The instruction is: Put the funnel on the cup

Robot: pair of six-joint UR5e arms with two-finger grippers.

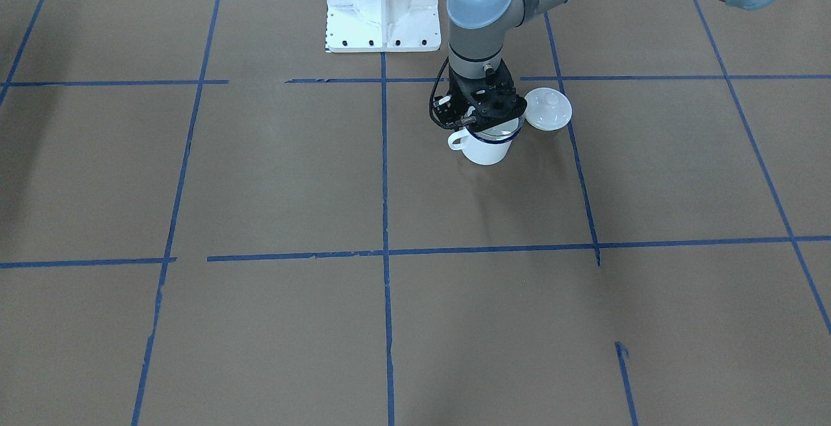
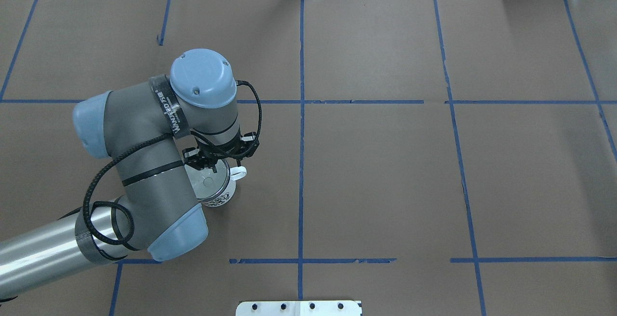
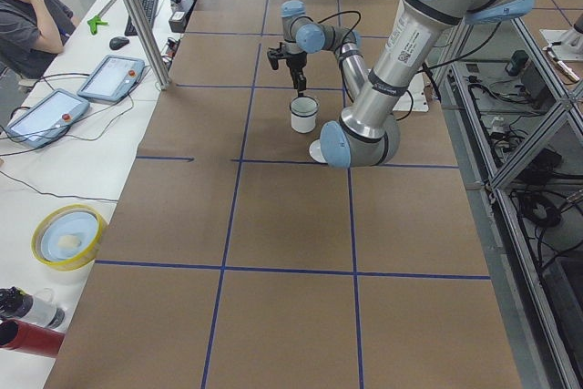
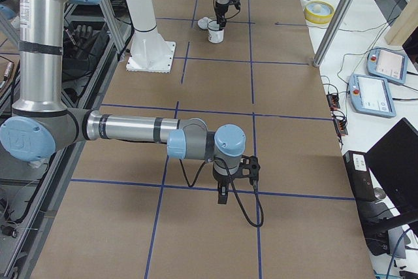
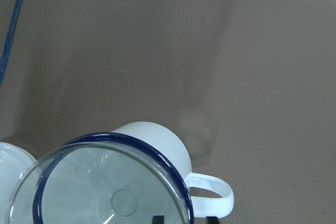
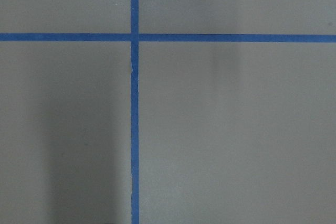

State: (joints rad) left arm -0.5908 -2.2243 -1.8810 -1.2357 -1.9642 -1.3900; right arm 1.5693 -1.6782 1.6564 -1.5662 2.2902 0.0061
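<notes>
Hidden, lid: in the overhead view my left arm [image 2: 144, 162] covers the white domed lid [image 1: 547, 108] entirely. The front view shows it on the counter [image 1: 260, 179] just beside the cup [image 1: 483, 152], on the robot's left. I cannot tell whether the two touch.
Hidden, cup: the wrist hides the cup's far wall in the front view. Overhead there is dark print on its side, too small to read.
Cut off, left hand [image 5: 185, 219]: the wrist view catches only two dark fingertips [image 5: 157, 220] at its bottom edge.
Funnel [image 5: 79, 182]: it is seated in the cup's mouth, its clear rim ringing the blue rim and its spout inside.
Left hand, state: the tips stand a narrow gap apart, astride the funnel's rim above the handle's root. I see neither tip pressing it.
Left arm, pose: the elbow is folded and the wrist vertical, with the hand pointing straight down over the cup.
Cup handle [image 2: 237, 174]: it points to the robot's right.
Right hand [image 4: 223, 195]: it shows only in the right side view, pointing down near the tape lines [image 6: 134, 129] and well apart from the cup. I cannot tell its opening.
Right arm [image 4: 130, 127]: the forearm is level.
</notes>
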